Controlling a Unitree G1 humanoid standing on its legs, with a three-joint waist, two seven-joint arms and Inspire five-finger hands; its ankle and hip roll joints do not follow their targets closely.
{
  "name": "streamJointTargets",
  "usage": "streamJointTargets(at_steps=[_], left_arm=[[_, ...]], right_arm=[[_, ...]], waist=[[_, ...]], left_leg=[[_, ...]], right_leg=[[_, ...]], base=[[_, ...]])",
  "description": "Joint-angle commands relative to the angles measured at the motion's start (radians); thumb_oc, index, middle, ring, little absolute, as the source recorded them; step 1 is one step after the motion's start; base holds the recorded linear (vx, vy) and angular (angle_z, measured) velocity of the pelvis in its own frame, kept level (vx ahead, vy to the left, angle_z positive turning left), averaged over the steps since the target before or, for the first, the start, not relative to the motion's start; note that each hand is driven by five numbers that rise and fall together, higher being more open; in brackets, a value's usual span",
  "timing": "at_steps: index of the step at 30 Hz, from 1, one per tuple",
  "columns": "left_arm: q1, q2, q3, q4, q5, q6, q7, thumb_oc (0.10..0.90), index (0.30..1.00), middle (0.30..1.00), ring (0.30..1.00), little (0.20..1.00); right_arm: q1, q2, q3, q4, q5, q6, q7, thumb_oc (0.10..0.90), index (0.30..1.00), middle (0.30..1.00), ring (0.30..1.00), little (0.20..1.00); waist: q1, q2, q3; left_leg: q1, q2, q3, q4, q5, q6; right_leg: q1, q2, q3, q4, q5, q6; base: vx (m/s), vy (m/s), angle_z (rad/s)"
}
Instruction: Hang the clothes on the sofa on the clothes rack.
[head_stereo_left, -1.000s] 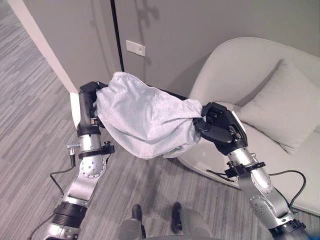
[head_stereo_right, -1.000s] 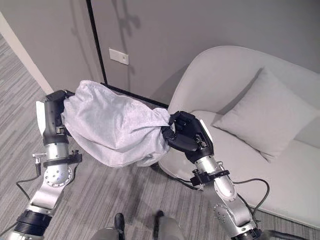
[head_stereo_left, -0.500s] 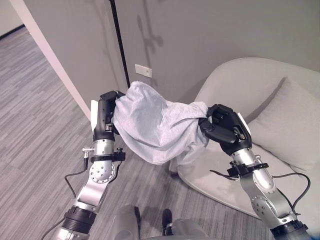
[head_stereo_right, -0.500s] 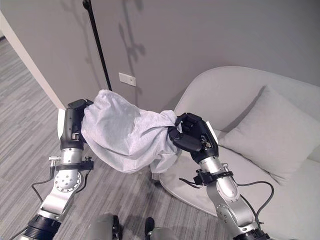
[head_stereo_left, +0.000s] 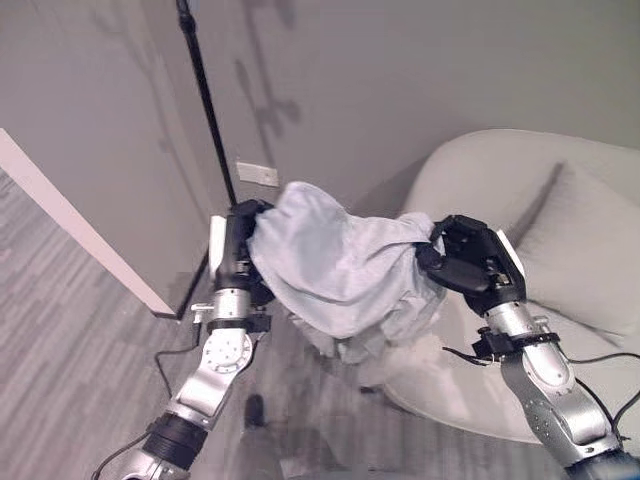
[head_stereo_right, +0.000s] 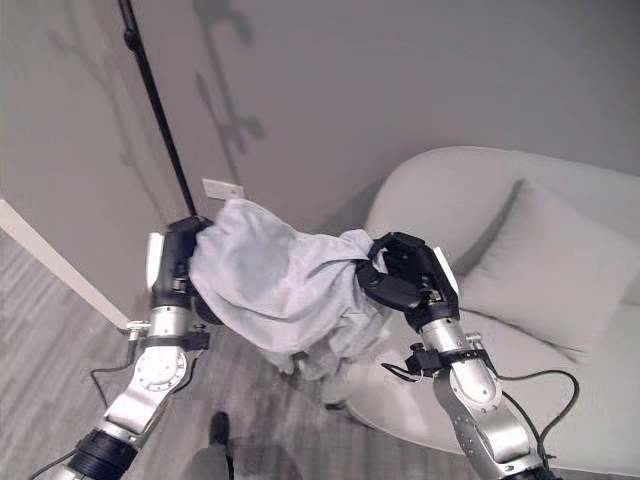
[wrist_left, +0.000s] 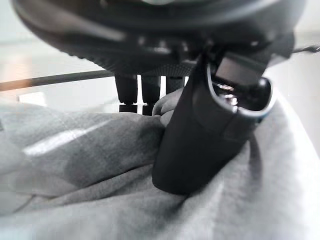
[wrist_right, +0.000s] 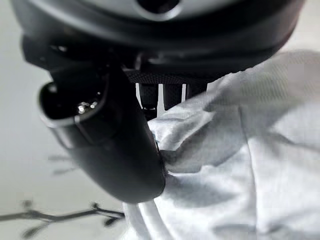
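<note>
The scene was viewed from the head, looking down, in both eye views, which shared the garment (head_stereo_left: 345, 275), sofa (head_stereo_right: 560, 330) and rack pole (head_stereo_left: 205, 95). The same garment was seen from very close in each wrist view.

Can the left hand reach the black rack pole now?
Probably yes. The left hand, shut on the grey garment, is some way short of the black pole, nothing between them. The right hand grips the garment's other end, which may limit it.
</note>
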Motion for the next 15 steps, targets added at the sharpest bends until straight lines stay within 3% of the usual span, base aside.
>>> streamJointTargets(at_steps=[1,3,4,5,6,7,10,11,12,15], left_arm=[[-0.082,0.090,0.093,-0.193,0.053,-0.115,0.058,0.400,0.300,0.300,0.300,0.300],[-0.076,0.114,0.113,-0.215,0.070,-0.110,0.087,0.400,0.300,0.300,0.300,0.300],[-0.065,0.123,0.124,-0.220,0.091,-0.103,0.096,0.400,0.300,0.300,0.300,0.300],[-0.065,0.123,0.125,-0.221,0.091,-0.103,0.096,0.400,0.300,0.300,0.300,0.300],[-0.054,0.126,0.129,-0.223,0.100,-0.098,0.094,0.400,0.300,0.300,0.300,0.300],[-0.030,0.129,0.145,-0.222,0.115,-0.094,0.086,0.400,0.300,0.300,0.300,0.300],[-0.010,0.122,0.175,-0.223,0.124,-0.081,0.083,0.400,0.300,0.300,0.300,0.300],[-0.014,0.120,0.184,-0.220,0.138,-0.077,0.086,0.400,0.300,0.300,0.300,0.300],[-0.014,0.119,0.185,-0.219,0.140,-0.078,0.086,0.400,0.300,0.300,0.300,0.300],[-0.037,0.123,0.222,-0.201,0.233,-0.061,0.126,0.400,0.300,0.300,0.300,0.300]], right_arm=[[-0.170,0.040,-0.015,-0.052,-0.051,-0.098,-0.003,0.400,0.300,0.300,0.300,0.300],[-0.196,0.060,0.004,-0.051,-0.079,-0.098,-0.020,0.400,0.300,0.300,0.300,0.300],[-0.210,0.061,0.015,-0.055,-0.087,-0.102,-0.019,0.400,0.300,0.300,0.300,0.300],[-0.210,0.061,0.015,-0.055,-0.087,-0.102,-0.019,0.400,0.300,0.300,0.300,0.300],[-0.205,0.057,0.012,-0.062,-0.082,-0.104,-0.013,0.400,0.300,0.300,0.300,0.300],[-0.195,0.050,0.000,-0.077,-0.073,-0.108,0.001,0.400,0.300,0.300,0.300,0.300],[-0.190,0.041,-0.014,-0.081,-0.054,-0.117,0.002,0.400,0.300,0.300,0.300,0.300],[-0.196,0.038,-0.018,-0.079,-0.054,-0.121,-0.001,0.400,0.300,0.300,0.300,0.300],[-0.197,0.038,-0.016,-0.078,-0.054,-0.121,-0.001,0.400,0.300,0.300,0.300,0.300],[-0.223,0.027,-0.029,-0.080,-0.091,-0.124,-0.022,0.400,0.300,0.300,0.300,0.300]], waist=[[0.066,-0.037,-0.066],[0.075,-0.020,-0.063],[0.067,-0.012,-0.063],[0.067,-0.012,-0.064],[0.059,-0.012,-0.067],[0.044,-0.009,-0.065],[0.018,-0.009,-0.051],[0.009,-0.014,-0.051],[0.009,-0.012,-0.050],[-0.005,-0.019,-0.052]], left_leg=[[0.022,0.092,0.004,0.029,-0.111,-0.044],[0.072,0.079,0.047,-0.001,-0.121,-0.006],[0.127,0.055,0.065,-0.050,-0.125,0.019],[0.127,0.055,0.065,-0.052,-0.124,0.019],[0.154,0.039,0.071,-0.074,-0.128,0.028],[0.205,0.010,0.075,-0.107,-0.134,0.039],[0.281,-0.024,0.063,-0.147,-0.140,0.031],[0.297,-0.036,0.059,-0.157,-0.142,0.032],[0.302,-0.034,0.060,-0.160,-0.144,0.031],[0.365,-0.050,0.059,-0.183,-0.180,0.033]], right_leg=[[-0.031,-0.122,0.004,-0.015,0.385,0.047],[-0.068,-0.143,-0.084,0.083,0.386,0.021],[-0.096,-0.103,-0.124,0.174,0.336,0.006],[-0.097,-0.103,-0.124,0.174,0.336,0.006],[-0.113,-0.055,-0.125,0.208,0.301,0.000],[-0.157,0.054,-0.127,0.259,0.194,-0.011],[-0.234,0.211,-0.121,0.211,0.071,-0.023],[-0.254,0.246,-0.111,0.151,0.081,-0.027],[-0.247,0.249,-0.110,0.143,0.082,-0.028],[-0.273,0.264,-0.111,-0.034,0.143,-0.025]], base=[[0.16,0.312,0.23],[0.23,0.472,-0.21],[0.23,0.443,-0.28],[0.26,0.394,-0.22],[0.27,0.292,0.03],[0.36,0.361,-0.01],[0.26,0.154,0.11],[0.15,0.035,0.08],[0.18,0.022,0.03],[0.26,0.001,0.00]])
